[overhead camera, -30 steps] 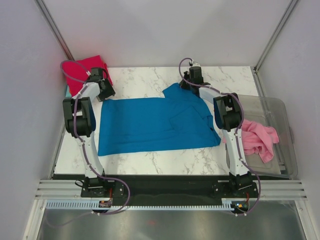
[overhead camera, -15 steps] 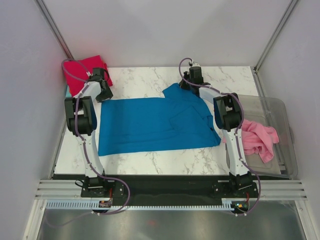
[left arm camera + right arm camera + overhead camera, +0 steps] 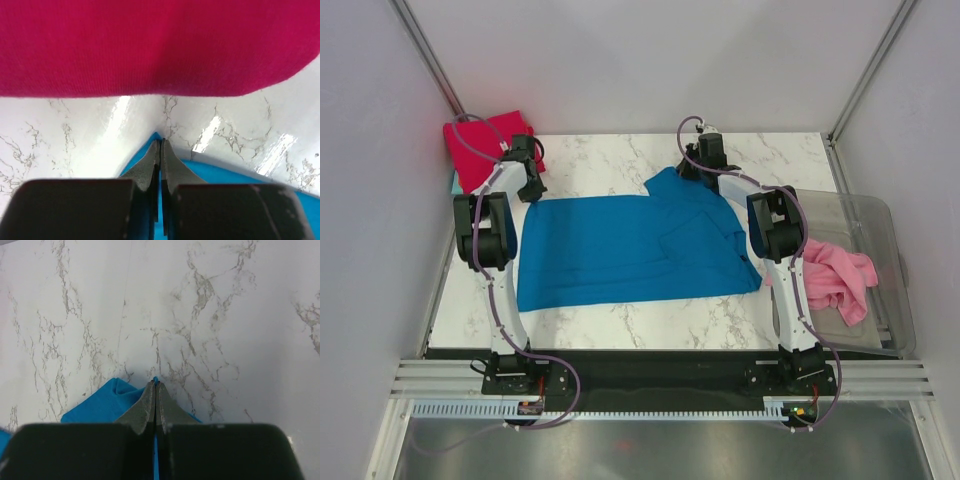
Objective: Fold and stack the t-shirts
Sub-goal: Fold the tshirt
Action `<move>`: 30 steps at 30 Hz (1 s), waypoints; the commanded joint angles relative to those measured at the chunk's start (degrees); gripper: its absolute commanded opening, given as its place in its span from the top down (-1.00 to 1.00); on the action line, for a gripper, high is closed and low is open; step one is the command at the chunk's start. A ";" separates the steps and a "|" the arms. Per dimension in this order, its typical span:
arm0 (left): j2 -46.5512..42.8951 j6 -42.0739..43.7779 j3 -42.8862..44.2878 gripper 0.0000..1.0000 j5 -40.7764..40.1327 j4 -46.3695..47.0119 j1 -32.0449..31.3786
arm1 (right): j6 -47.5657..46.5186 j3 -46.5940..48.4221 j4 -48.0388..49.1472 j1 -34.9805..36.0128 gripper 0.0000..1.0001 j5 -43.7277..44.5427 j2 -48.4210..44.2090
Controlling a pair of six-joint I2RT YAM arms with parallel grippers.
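The bright blue t-shirt (image 3: 630, 250) lies spread flat across the middle of the marble table. My left gripper (image 3: 532, 193) is at its far left corner, jaws shut on a thin fold of blue cloth (image 3: 225, 177) that shows between them in the left wrist view (image 3: 160, 142). My right gripper (image 3: 692, 170) (image 3: 154, 384) is shut on the shirt's far right corner, where the blue cloth (image 3: 105, 402) bunches up. The crimson red t-shirt (image 3: 480, 145) (image 3: 150, 45) lies folded at the back left, just beyond the left gripper. A pink t-shirt (image 3: 835, 280) lies crumpled in the tub.
A clear plastic tub (image 3: 880, 215) stands off the table's right edge beside the right arm. A sliver of pale teal cloth (image 3: 453, 183) shows under the red shirt's left side. Bare marble (image 3: 610, 160) lies behind the blue shirt, between the two grippers.
My left gripper has moved a little right onto the blue shirt's far left corner and closed on it. The right arm and the shirts have not moved.
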 commanded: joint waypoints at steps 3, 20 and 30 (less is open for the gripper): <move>-2.97 0.48 1.29 0.96 2.17 -5.16 -0.26 | -5.44 -0.73 -1.27 0.51 1.00 -4.93 -4.28; -21.07 -0.66 -12.94 0.96 9.74 -7.28 -0.35 | -8.53 -29.02 -0.74 0.60 1.00 -5.28 -33.72; -30.57 0.57 -25.33 0.96 9.48 -5.96 -0.35 | -7.74 -46.07 -1.70 1.04 1.00 -3.00 -52.11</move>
